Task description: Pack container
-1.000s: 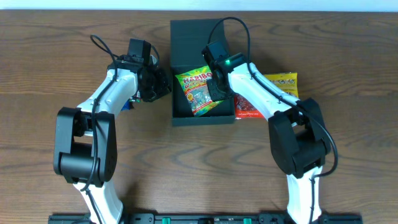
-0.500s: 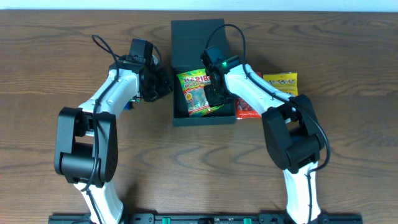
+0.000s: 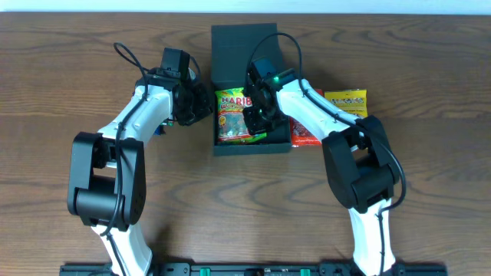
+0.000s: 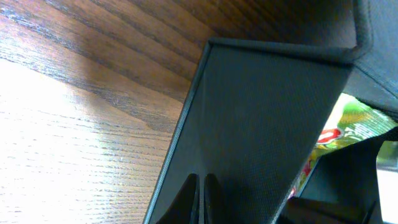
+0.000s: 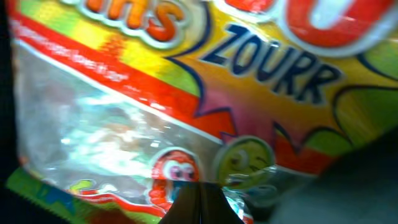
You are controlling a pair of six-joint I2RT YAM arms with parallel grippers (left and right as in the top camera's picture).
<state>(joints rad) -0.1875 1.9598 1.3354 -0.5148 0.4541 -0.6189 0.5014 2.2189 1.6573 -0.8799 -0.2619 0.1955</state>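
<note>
overhead view of a wooden surface (image 3: 230,215) with two robot arms reaching in towards one dark teal-green container (image 3: 253,146). the container sits at the far middle of the surface, its hinged flap lid (image 3: 244,42) folded back and lying open, so the inside is free for loading.

the left gripper (image 3: 203,103) is just outside the container's left wall. in the left wrist view its two fingers are drawn together with nothing between them, their tips against the wall. it is probably there to brace the box so it does not slide while the other arm works.

the right gripper (image 3: 255,119) is down inside the container, on a green and yellow haribo packet (image 3: 230,115). the right wrist view is filled by the packet's printed film; the gripper's fingers meet in a narrow point on it and seem to pinch the film. the packet lies towards the left of the box floor, which would leave room beside it.

there are four snack packets in all. one is in the container. two wait on the surface to its right: a red packet (image 3: 305,136), partly hidden under the right arm and just beside the box, and a yellow packet (image 3: 345,100) farther out. a blue one is partly hidden under the left arm. packing looks about a quarter done.
</note>
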